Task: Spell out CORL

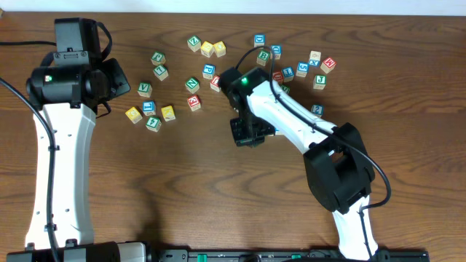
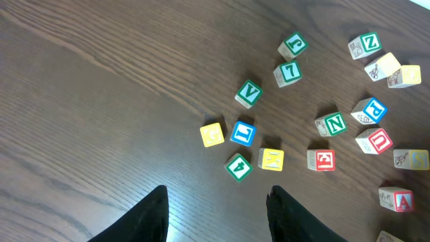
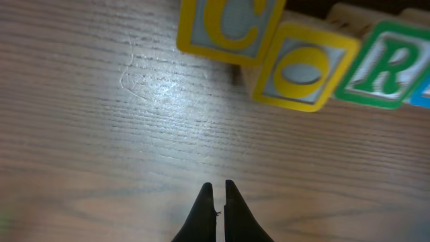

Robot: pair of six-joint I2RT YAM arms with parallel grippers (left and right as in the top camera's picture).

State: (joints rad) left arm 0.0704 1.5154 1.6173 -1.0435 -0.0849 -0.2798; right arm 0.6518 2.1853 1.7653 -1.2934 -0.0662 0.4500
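A: What surface is being shown from overhead?

B: A dark wood table (image 1: pixel 182 189) is being viewed, with two arms being extended over it. About twenty-five lettered blocks (image 1: pixel 191 85) are being seen scattered across its far half. The left gripper (image 1: pixel 116 76) is being held beside the left cluster. The right gripper (image 1: pixel 247 135) is being held low at mid-table, and the spelled row is being hidden beneath it.

A: And from the left wrist?

B: Sixteen whole blocks are being counted, plus one being cut off by the bottom edge. The left fingers (image 2: pixel 151 218) are being held well apart over bare wood, with nothing between them. A blue block (image 2: pixel 242 133) is being flanked by a yellow block (image 2: pixel 212 134).

A: From the right wrist?

B: Three blocks are being shown side by side: the C block (image 3: pixel 228 27), the O block (image 3: pixel 306 67) and the R block (image 3: pixel 386 67). A blue sliver (image 3: pixel 423 99) is being cut off beside R, so its letter cannot be told. The right fingers (image 3: pixel 201 212) are being pressed together on nothing, apart from the row.
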